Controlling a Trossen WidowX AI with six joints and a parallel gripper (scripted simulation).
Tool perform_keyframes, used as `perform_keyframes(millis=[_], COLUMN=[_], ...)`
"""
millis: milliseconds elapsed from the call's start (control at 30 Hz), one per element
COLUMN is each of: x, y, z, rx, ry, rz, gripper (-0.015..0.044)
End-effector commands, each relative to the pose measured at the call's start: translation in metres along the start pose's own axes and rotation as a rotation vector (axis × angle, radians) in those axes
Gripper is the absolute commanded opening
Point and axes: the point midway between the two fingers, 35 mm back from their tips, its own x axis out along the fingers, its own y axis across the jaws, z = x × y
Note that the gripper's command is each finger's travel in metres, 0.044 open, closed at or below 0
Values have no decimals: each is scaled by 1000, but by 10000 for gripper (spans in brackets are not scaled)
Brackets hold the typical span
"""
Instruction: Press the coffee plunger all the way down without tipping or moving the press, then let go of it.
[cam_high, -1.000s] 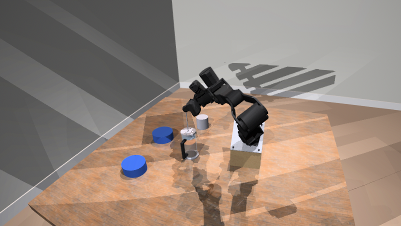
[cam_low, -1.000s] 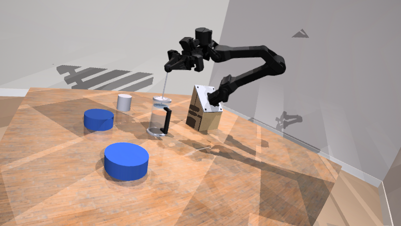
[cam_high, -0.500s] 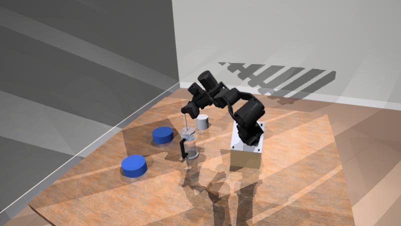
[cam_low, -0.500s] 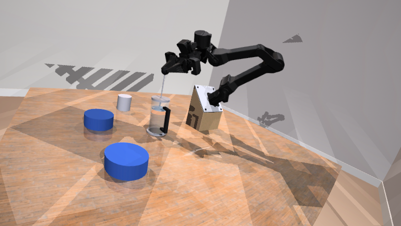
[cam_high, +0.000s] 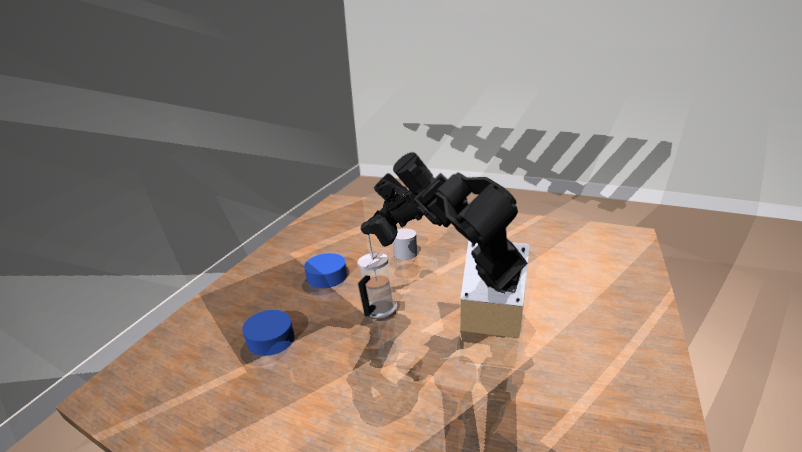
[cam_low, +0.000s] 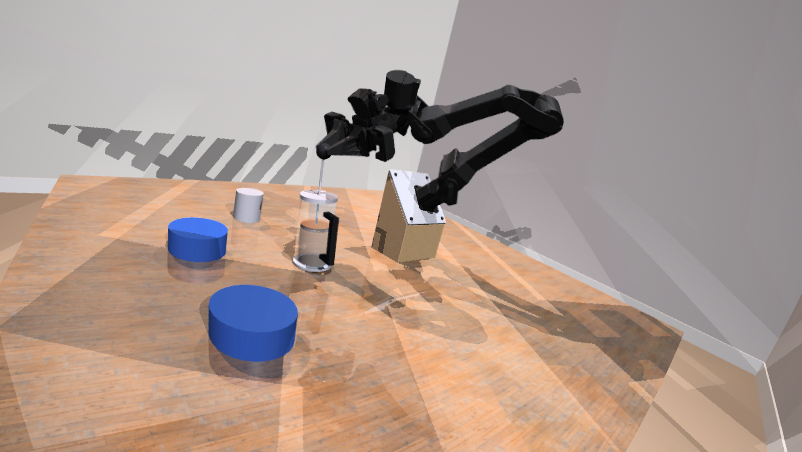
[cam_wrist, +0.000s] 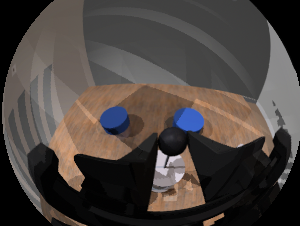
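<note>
The coffee press stands upright on its base, with a clear glass body, a black handle and a pale lid. The thin plunger rod rises well above the lid. Inside the glass, a disc on the rod sits around the upper middle. My gripper is shut on the round black plunger knob, above the press. The fingers mostly cover the knob in the top and exterior views.
Two blue round blocks stand on the table beyond the press. A light grey cylinder stands near it. The arm's base box is on the other side.
</note>
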Motion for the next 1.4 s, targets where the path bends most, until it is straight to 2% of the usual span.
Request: perform_keyframes(millis=[0, 667, 1367], x=[7, 29, 37], y=[-2, 1, -1], z=[-22, -45, -41], rx=[33, 38, 38], ry=[39, 29, 27], rz=[-6, 2, 5], gripper=[126, 126, 126])
